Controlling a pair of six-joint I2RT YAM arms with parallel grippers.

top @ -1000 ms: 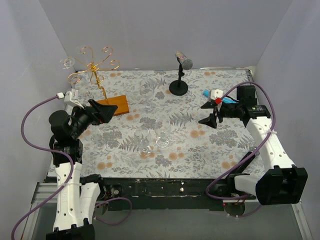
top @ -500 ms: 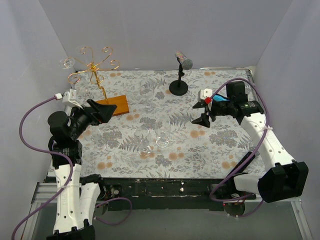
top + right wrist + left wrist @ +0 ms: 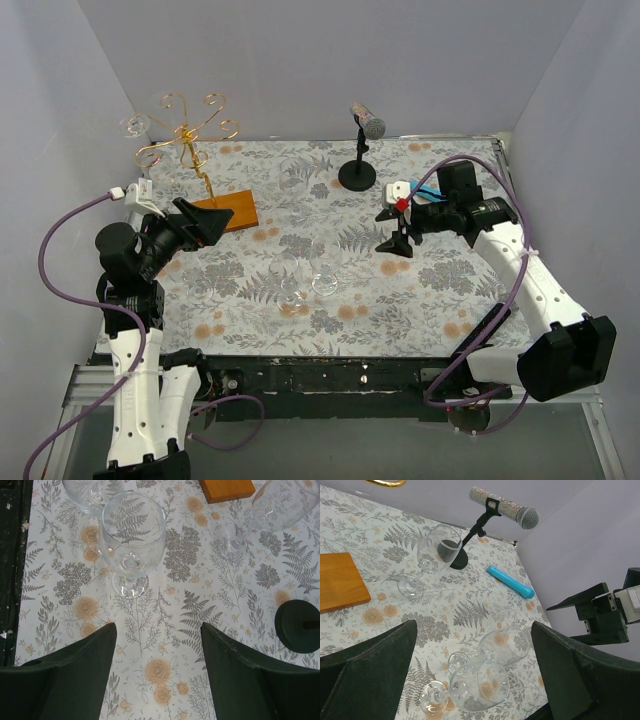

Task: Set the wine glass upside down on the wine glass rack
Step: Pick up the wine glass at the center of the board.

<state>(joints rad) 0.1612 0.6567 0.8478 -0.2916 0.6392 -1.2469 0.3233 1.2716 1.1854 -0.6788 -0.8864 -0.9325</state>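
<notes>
While both sets of fingers stand apart, holding nothing, I see the wine glass at upper left of the right wrist view, empty, just beside a second glass. Moving the right gripper carelessly could tip both over. The wine glass rack stands upper left overhead, by the left gripper.
</notes>
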